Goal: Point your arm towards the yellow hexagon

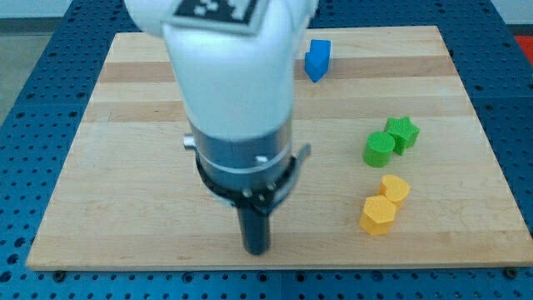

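The yellow hexagon (377,215) lies near the view's bottom right of the wooden board (125,167). A second yellow block (395,189), rounded, touches it just above and to the right. My tip (256,248) is the lower end of the dark rod, near the board's bottom edge at centre. It stands well to the left of the yellow hexagon, with bare wood between them. The arm's white and grey body (237,100) hides the board's centre.
A green cylinder (379,149) and a green star (403,132) sit together at the right, above the yellow blocks. A blue block (317,59) lies near the board's top edge. A blue perforated table (33,92) surrounds the board.
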Controlling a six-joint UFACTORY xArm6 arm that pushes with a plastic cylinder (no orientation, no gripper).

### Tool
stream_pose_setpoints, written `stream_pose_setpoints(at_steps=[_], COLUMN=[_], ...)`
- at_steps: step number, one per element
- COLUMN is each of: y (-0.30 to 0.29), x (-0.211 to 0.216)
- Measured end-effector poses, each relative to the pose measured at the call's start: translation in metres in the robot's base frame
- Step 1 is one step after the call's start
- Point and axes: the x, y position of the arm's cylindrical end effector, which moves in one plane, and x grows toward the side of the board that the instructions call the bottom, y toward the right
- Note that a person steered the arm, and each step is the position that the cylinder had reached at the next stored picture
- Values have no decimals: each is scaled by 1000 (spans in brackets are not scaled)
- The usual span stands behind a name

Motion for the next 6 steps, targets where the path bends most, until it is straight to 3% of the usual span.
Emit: stream_pose_setpoints(at_steps=[1,4,6], y=[23,169,184], x=[5,1,-19])
